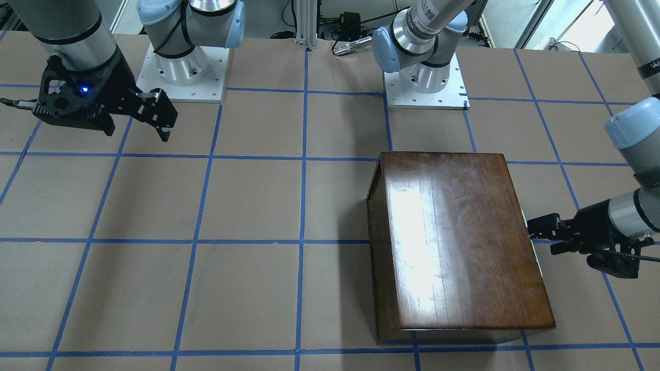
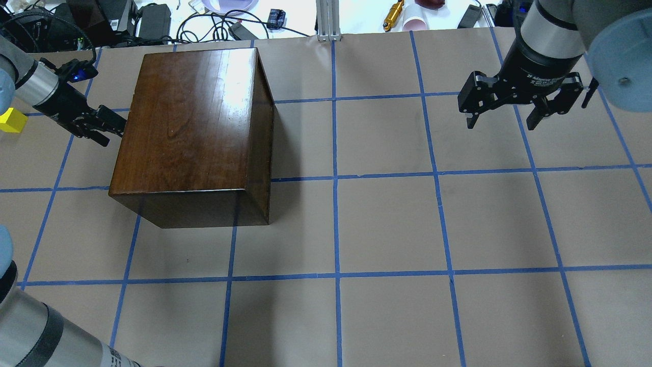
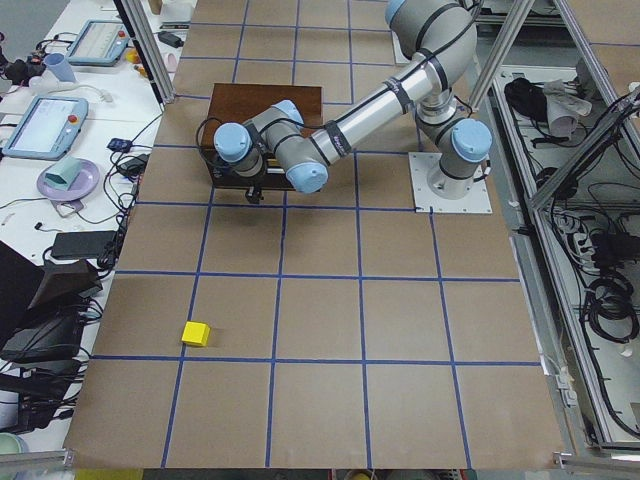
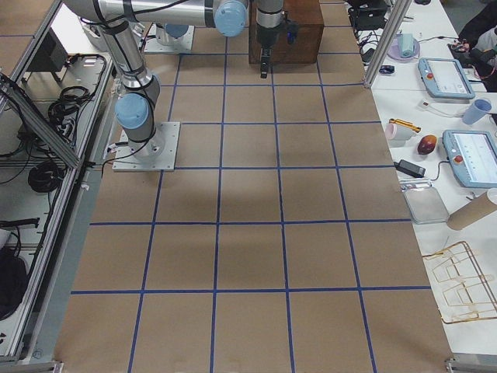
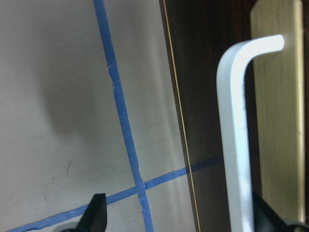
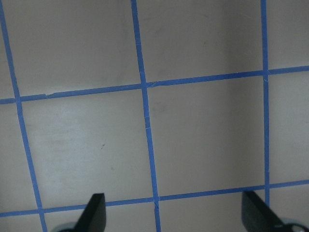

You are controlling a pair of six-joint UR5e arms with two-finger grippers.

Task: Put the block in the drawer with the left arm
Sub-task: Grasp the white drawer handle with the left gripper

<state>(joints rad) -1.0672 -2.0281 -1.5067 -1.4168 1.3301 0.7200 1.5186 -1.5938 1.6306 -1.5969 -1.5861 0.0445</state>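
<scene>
The dark-brown wooden box [image 2: 193, 127] stands on the table's left half. Its drawer front [image 5: 212, 96] looks shut and carries a silver bent metal handle [image 5: 234, 135]. My left gripper [image 2: 113, 128] is at the box's left side, level with that front. In the left wrist view the gripper [image 5: 178, 215] is open, and the handle lies between its fingers, close to the right one. The yellow block [image 2: 11, 121] lies on the table behind the left gripper, also in the exterior left view [image 3: 195, 333]. My right gripper [image 2: 504, 120] hangs open and empty over the far right.
Blue tape lines grid the brown table [image 2: 387, 224]. The arm bases [image 1: 180, 72] stand at the robot's edge. Cables and small items [image 2: 219, 20] lie beyond the table's far edge, behind the box.
</scene>
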